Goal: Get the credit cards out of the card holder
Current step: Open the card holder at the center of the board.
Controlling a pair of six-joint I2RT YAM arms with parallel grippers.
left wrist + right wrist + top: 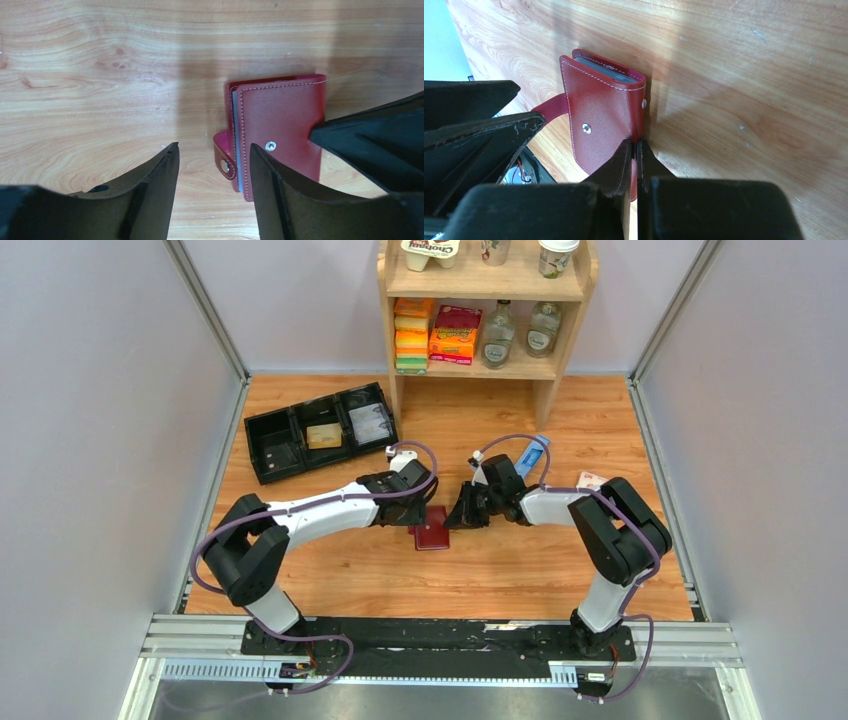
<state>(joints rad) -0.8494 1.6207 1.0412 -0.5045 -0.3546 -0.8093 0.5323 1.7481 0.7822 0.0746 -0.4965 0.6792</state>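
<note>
**Right pincer nips holder edge, left pincer wide open above it**

The card holder [432, 532] lies flat on the wooden table [560, 570], mid-table, between the two arms. Its cover is folded shut. The snap tab [225, 161] is undone and sticks out loose on one side, and the stud [270, 146] on the cover is bare.

The right gripper [634, 150] has its jaws pressed narrow on the holder's edge, opposite the tab, with a thin red strip showing between the fingers. The left gripper [214, 150] hangs just over the tab side with its jaws wide apart and nothing between them. One finger [272, 195] sits above the cover, the other over bare wood.

Pale blue-grey sleeve edges [235, 150] peek out of the holder's open side. The credit cards can't be told from the sleeves, and none lie on the table.

At the far left is a black compartment tray [272, 452]. A wooden shelf [560, 330] with groceries stands at the back. A blue box [532, 455] and a small pink-white box [590, 480] sit near the right arm.
</note>
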